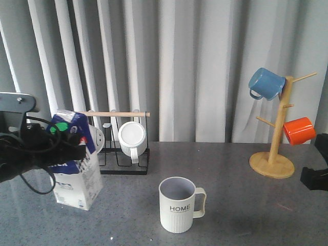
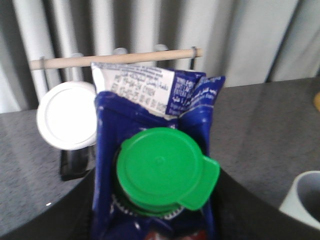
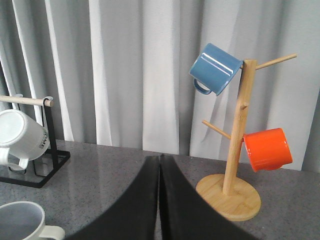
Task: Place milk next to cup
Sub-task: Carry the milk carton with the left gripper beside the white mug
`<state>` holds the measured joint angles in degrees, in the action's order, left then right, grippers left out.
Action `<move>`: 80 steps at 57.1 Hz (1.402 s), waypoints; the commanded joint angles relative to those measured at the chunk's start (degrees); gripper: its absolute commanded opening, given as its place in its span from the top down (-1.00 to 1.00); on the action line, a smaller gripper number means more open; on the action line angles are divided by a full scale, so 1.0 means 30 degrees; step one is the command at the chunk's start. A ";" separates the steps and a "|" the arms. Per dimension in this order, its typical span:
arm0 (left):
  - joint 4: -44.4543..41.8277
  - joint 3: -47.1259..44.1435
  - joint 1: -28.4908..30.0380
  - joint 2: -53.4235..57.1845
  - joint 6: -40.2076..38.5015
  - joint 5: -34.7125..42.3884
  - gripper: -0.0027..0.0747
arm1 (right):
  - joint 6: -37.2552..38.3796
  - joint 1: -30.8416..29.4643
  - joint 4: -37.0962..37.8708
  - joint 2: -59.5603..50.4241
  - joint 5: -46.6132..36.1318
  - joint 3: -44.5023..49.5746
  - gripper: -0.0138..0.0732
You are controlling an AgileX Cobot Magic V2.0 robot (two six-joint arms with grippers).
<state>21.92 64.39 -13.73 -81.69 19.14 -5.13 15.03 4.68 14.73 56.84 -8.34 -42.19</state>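
Note:
The milk (image 1: 78, 177), a blue and white carton with a green cap (image 2: 159, 170), stands tilted at the left of the table. My left gripper (image 1: 65, 139) is shut on its top, with a dark finger on each side of the carton in the left wrist view (image 2: 156, 222). I cannot tell whether its base is off the table. The cup (image 1: 178, 204), off-white with "HOME" lettering, stands upright near the front middle, well to the right of the carton. It also shows in the left wrist view (image 2: 304, 200) and the right wrist view (image 3: 20, 220). My right gripper (image 3: 160, 161) is shut and empty.
A black wire rack (image 1: 123, 156) with a wooden bar holds a white mug (image 1: 132, 138) just behind the carton. A wooden mug tree (image 1: 275, 154) at the back right carries a blue mug (image 1: 265, 83) and an orange mug (image 1: 299, 130). Curtains close off the back.

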 commanded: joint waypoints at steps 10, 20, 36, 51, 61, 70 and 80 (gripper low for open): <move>1.5633 0.0671 -0.3246 0.0270 1.2363 0.7492 0.69 | -0.0038 -0.0099 0.0150 -0.0285 -0.1330 -0.0531 0.70; 2.0542 0.1102 -0.6030 -0.0886 1.6332 1.2694 0.69 | -0.0038 -0.0099 0.0150 -0.0285 -0.1330 -0.0531 0.70; 2.1488 0.2983 -0.8322 -0.3419 1.6552 1.2327 0.69 | -0.0038 -0.0099 0.0150 -0.0285 -0.1330 -0.0531 0.70; 2.2541 0.4367 -0.9578 -0.4551 1.7900 1.3728 0.69 | -0.0038 -0.0099 0.0150 -0.0285 -0.1330 -0.0531 0.70; 2.2861 0.4611 -0.9698 -0.5236 1.8393 1.3961 0.69 | -0.0038 -0.0099 0.0150 -0.0285 -0.1330 -0.0531 0.70; 2.3472 0.4611 -0.9703 -0.5633 1.8393 1.4419 0.69 | -0.0038 -0.0099 0.0150 -0.0285 -0.1330 -0.0531 0.70; 2.3437 0.4611 -0.9703 -0.5992 1.8393 1.4042 0.69 | -0.0038 -0.0099 0.0150 -0.0285 -0.1330 -0.0531 0.70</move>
<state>94.59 76.39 -42.44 -101.88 74.19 36.98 15.03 4.68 14.73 56.84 -8.34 -42.19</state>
